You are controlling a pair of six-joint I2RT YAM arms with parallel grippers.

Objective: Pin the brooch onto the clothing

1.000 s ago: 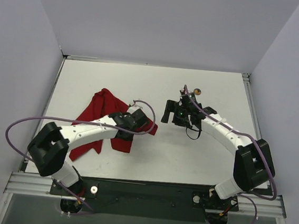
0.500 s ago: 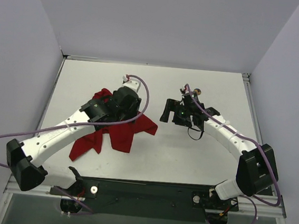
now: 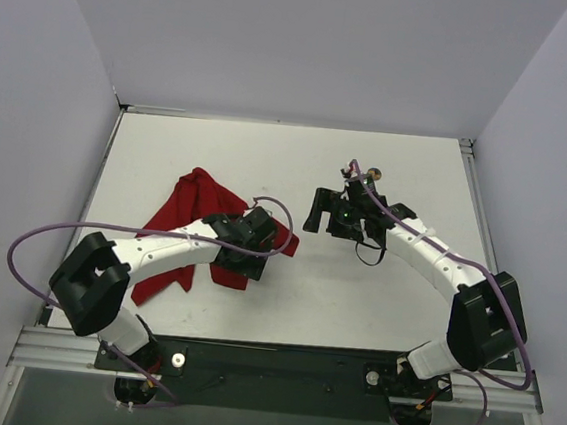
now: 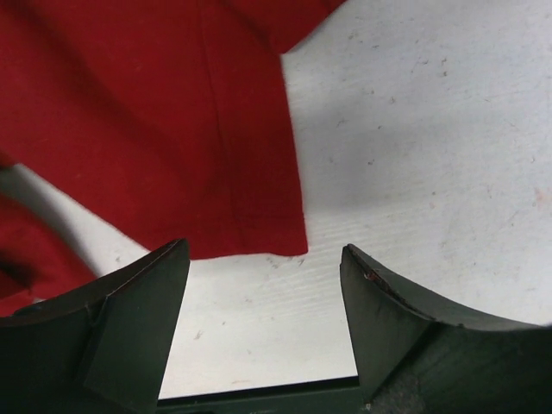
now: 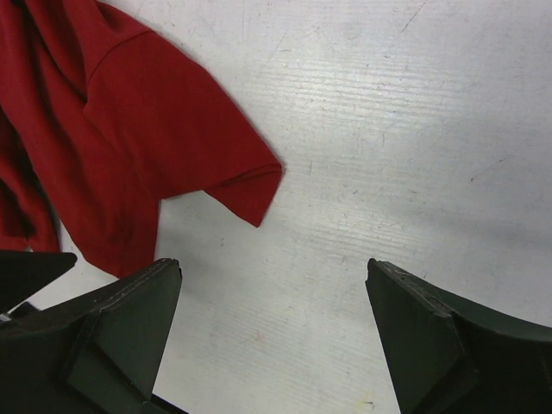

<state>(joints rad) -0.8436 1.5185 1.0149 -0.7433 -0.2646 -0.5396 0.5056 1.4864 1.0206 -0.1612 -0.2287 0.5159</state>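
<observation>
**Left tool lets go!**

On the desk (image 3: 355, 300) the clothing (image 3: 197, 196) lies rumpled. The left tool (image 4: 263, 259) has just sprung open over its hem, empty. The right tool (image 5: 274, 276) gapes empty too. The brooch (image 3: 374, 172) sits well apart, far right, so the pinning is all ahead.

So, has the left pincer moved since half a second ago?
Yes. The left pincer has drawn back toward the near edge of the table, from over the middle of the shirt to its near hem.
</observation>
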